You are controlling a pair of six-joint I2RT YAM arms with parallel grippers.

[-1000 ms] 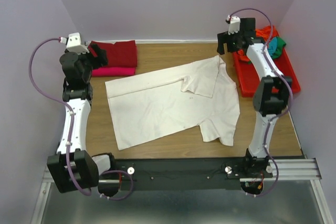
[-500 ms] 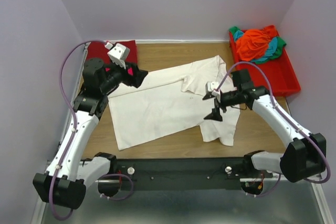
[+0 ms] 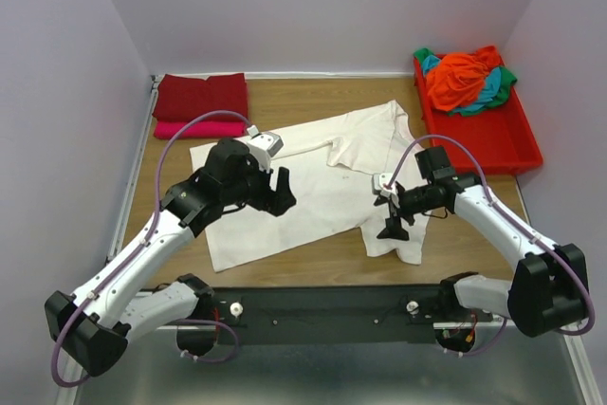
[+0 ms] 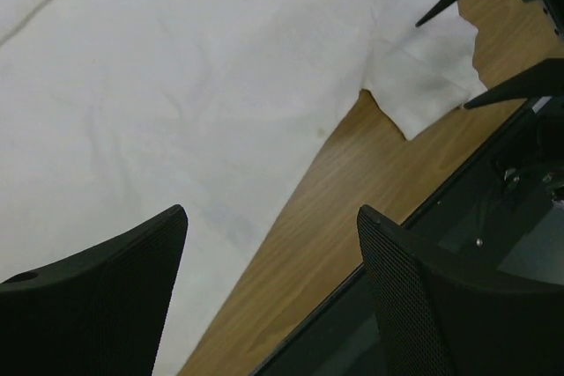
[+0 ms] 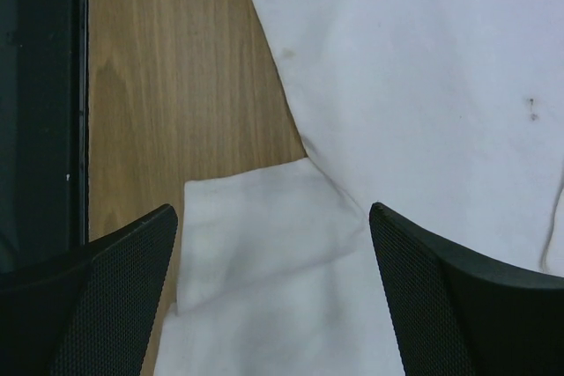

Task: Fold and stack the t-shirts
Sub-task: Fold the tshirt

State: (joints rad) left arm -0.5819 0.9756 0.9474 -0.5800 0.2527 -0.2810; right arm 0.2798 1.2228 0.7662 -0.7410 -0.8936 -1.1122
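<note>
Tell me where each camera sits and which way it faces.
Top external: above and behind the bases, looking down on the table; shows the left arm and right arm over the cream-white t-shirt.
Left wrist: on the left arm, facing down at the shirt's body and near sleeve; its own open jaws at the bottom.
Right wrist: on the right arm, facing down at the same sleeve; its own open jaws at the bottom.
Shared: both wrist views show that sleeve and the dark front rail.

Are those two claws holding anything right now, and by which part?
Nothing is held. The left gripper and right gripper both hang open above the cream-white t-shirt.
</note>
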